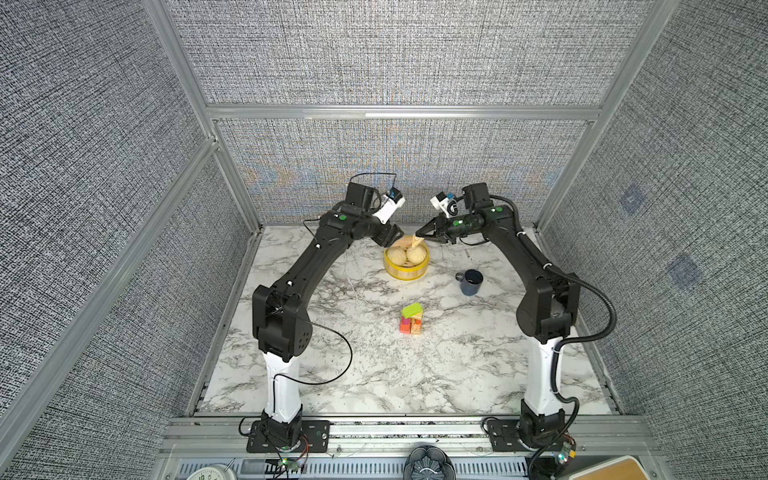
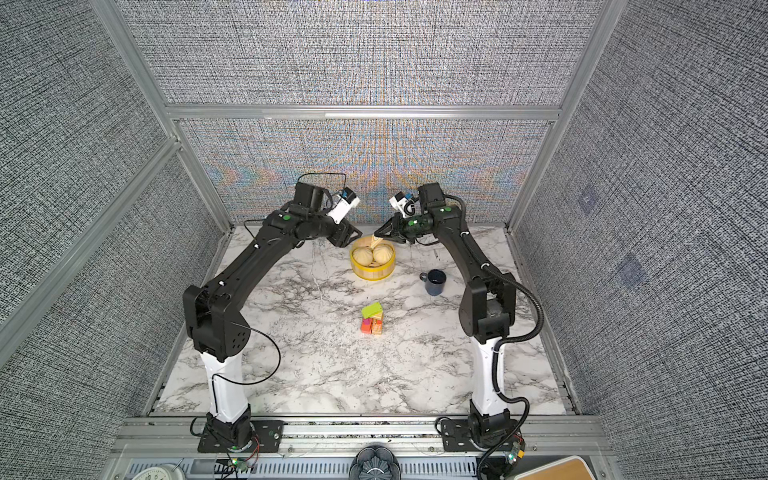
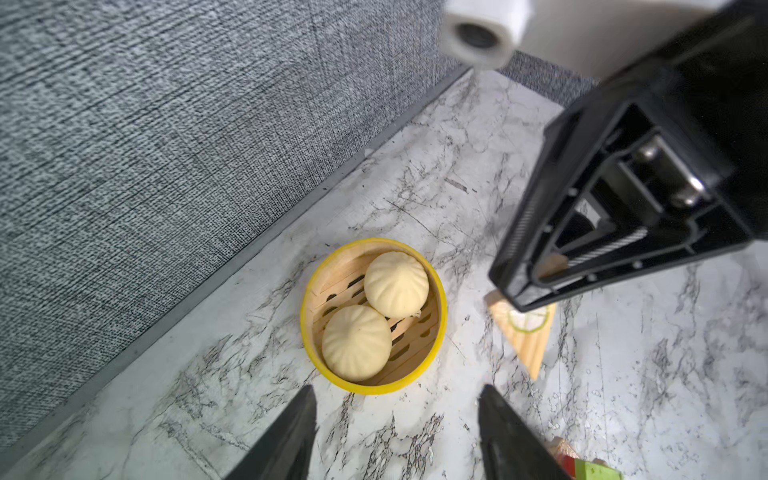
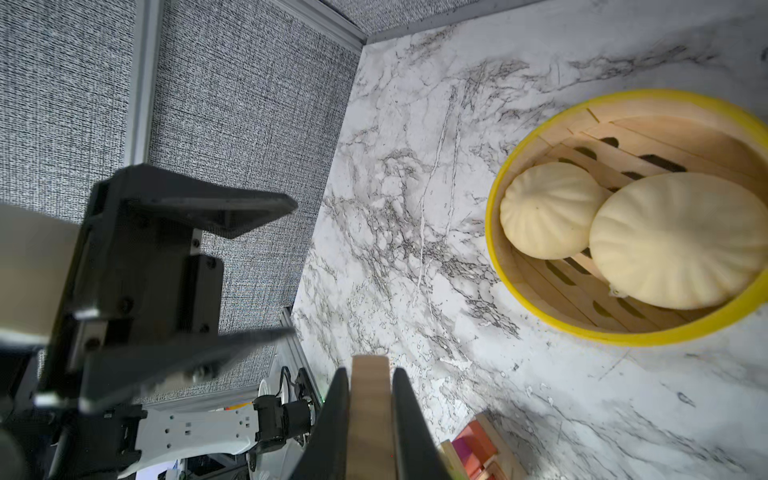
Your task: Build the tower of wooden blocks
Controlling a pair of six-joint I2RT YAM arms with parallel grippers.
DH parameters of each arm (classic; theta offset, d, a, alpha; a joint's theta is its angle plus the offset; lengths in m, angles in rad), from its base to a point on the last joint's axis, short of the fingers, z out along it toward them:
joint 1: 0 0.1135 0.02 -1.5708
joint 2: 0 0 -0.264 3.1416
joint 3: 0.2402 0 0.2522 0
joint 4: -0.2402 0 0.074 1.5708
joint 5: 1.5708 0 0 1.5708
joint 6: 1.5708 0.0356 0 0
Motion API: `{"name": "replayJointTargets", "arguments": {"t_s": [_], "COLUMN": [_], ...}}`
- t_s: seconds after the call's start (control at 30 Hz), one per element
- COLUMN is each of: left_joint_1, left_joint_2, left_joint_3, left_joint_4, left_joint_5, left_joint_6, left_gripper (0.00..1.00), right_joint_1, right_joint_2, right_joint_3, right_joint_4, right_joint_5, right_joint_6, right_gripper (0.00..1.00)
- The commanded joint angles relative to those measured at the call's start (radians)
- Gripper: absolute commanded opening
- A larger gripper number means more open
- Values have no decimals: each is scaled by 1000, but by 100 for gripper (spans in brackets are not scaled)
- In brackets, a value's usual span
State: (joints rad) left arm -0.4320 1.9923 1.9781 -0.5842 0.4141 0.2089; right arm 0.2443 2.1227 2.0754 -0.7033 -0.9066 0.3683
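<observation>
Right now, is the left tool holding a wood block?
No, the left tool stands open and empty, while the right tool grips the tan block.

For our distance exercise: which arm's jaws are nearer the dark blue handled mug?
Right. Right arm: jaws shut on a tan wood block, at the mug side of the round yellow steamer basket. Left arm: open jaws across that basket, farther.

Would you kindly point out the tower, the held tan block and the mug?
tower (image 1: 411, 309): in a top view, lime-green top slab.
tan block (image 4: 370, 415): right wrist view, narrow wooden edge.
mug (image 1: 471, 287): in a top view, dark outer wall.
</observation>
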Motion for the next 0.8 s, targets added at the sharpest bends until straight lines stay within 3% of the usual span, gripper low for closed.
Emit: {"name": "replayJointTargets", "arguments": {"t_s": [0.0, 0.1, 0.3, 0.47, 0.77], "left_joint_1": [48, 85, 91, 91, 91], "left_joint_2": [-34, -31, 33, 55, 111], "left_joint_3": [-33, -69, -51, -47, 16], "left_joint_4": [74, 142, 181, 159, 124], "left_joint_5": [211, 415, 696, 737, 784], "left_joint_6": [-146, -256, -326, -304, -294], "left_gripper": [48, 38, 40, 40, 23], "right_joint_1": [-11, -15, -10, 1, 4], "right_joint_2": [-49, -97, -118, -108, -78], "right_joint_3": [-76, -178, -268, -264, -242], "right_joint_4": [145, 284, 488, 541, 634], "right_joint_5": [-56, -101, -183, -213, -262], "right_joint_6": [8, 12, 53, 64, 132], "right_gripper": [1, 0, 0, 0, 0]}}
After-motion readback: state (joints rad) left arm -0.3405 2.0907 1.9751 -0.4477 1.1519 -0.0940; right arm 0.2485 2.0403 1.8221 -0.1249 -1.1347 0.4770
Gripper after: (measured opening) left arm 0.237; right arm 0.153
